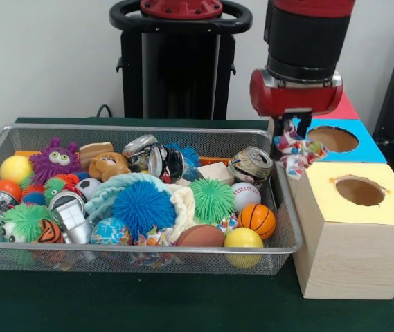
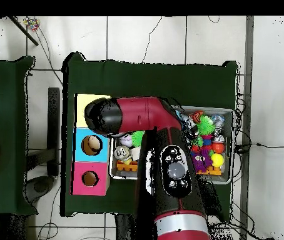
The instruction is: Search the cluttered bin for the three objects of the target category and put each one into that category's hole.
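Evidently, the red and black gripper (image 1: 295, 142) was closed on a crumpled floral fabric bundle (image 1: 294, 150), red, white and blue in pattern, which hung from it just beside the right-hand end of the silver wire mesh bin (image 1: 288, 207). The bundle hung above the gap between the bin's rim and the row of boxes, close to the blue-topped box with its round hole (image 1: 333, 139) and behind the yellow-topped wooden box with a round hole (image 1: 359, 191). A red-topped box (image 1: 344, 108) showed only as a corner behind the arm. From overhead the arm (image 2: 151, 125) hid the bundle entirely, its wrist lying over the yellow top (image 2: 81, 104) and the edge of the blue one.

The step in hand appeared to be carrying the cloth to its hole. Which hole belonged to that category could not be read from the views. To do it well, the bundle should have been brought squarely over the chosen opening, with its trailing folds clear of the rim, then lowered before release so that loose cloth did not drape over the edge. Balls, crushed cans and spiky toys filled the bin.
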Action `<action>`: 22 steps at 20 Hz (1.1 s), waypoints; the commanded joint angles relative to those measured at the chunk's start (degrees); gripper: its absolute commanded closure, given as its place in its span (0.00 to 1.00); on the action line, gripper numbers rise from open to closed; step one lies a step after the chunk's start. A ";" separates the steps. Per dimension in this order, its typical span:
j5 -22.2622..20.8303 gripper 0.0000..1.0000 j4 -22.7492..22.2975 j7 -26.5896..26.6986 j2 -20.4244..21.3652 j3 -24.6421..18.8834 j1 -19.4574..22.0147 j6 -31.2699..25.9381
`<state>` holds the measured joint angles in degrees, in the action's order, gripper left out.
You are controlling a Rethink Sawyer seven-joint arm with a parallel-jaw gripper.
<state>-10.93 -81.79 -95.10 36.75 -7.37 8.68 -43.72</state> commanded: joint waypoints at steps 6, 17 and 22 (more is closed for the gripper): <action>2.97 1.00 -0.32 -19.78 -7.22 4.79 -6.12 5.51; 6.45 1.00 -1.01 -21.10 -7.04 5.42 -8.79 5.00; 8.35 1.00 -0.70 -21.20 -7.00 5.40 -9.61 5.25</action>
<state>-6.36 -81.29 -101.13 32.89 -1.17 -0.08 -40.74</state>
